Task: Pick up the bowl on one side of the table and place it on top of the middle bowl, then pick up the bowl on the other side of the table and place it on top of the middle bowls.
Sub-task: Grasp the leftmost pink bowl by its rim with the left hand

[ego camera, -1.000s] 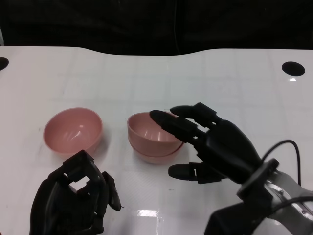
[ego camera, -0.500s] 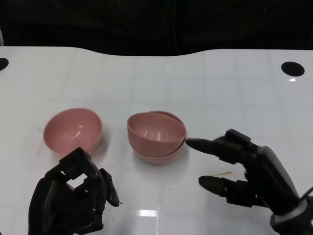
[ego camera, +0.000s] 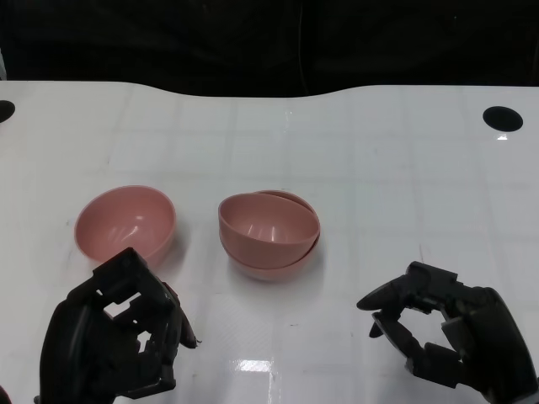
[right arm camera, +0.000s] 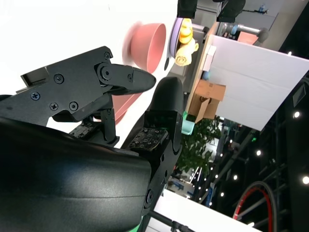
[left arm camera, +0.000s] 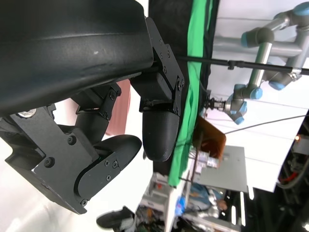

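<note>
A pink plastic bowl (ego camera: pixel 271 220) sat tilted inside a second pink bowl (ego camera: pixel 278 263) at the middle of the white table (ego camera: pixel 379 160). A third, lone pink bowl (ego camera: pixel 125 223) stood left of that stack, apart. The left hand (ego camera: pixel 114 341) hovered just near the lone bowl, fingers curled, empty. The right hand (ego camera: pixel 446 332) sat right of the stack, well apart, fingers curled on nothing.
</note>
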You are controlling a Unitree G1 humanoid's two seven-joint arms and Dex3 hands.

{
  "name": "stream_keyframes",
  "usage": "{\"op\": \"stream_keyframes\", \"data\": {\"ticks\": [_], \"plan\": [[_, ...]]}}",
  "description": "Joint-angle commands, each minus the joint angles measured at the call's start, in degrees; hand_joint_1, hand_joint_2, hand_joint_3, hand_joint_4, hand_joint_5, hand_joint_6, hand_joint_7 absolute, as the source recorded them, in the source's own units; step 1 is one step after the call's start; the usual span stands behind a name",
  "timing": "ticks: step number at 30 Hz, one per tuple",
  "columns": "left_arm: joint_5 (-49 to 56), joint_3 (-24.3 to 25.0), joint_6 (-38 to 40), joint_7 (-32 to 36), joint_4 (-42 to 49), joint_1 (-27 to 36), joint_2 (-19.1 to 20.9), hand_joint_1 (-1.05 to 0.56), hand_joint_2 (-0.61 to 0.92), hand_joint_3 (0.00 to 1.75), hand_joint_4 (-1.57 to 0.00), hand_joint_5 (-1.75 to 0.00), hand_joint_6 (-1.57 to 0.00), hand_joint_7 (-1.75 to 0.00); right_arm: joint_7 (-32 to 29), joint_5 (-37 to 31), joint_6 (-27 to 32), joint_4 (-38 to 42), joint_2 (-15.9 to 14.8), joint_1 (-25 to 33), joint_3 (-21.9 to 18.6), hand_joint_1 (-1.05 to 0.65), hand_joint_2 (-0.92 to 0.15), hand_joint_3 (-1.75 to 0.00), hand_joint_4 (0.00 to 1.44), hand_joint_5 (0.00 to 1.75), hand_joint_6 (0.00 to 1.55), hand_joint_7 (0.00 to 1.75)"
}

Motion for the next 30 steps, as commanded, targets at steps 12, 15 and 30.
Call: {"op": "stream_keyframes", "data": {"ticks": [12, 15, 30], "plan": [[39.16, -0.64, 5.43, 13.43, -17.87, 0.65, 10.62, -0.48, 0.92, 0.04, -0.37, -0.82, -0.61, -0.12, 6.15, 1.37, 6.58, -1.94, 5.33, 1.26, -4.25, -0.1, -0.41, -1.42, 0.82, 1.73, 0.8, 1.39], [43.58, -1.41, 8.48, 13.68, -20.22, 0.15, 11.48, -0.44, 0.89, 0.01, -0.38, -0.7, -0.58, -0.05, 6.82, 1.25, 6.74, -2.01, 5.87, 1.2, -4.69, -0.1, -0.41, -1.43, 0.81, 1.73, 0.78, 1.4], [82.96, -12.93, 19.2, 16.42, -11.52, -10.18, 18.14, -0.55, 0.84, 0.0, -0.43, -0.39, -0.51, 0.0, 8.07, 0.76, 9.72, -4.19, 7.5, 1.26, -6.55, -0.1, -0.42, -1.38, 0.82, 1.69, 0.78, 1.38]]}}
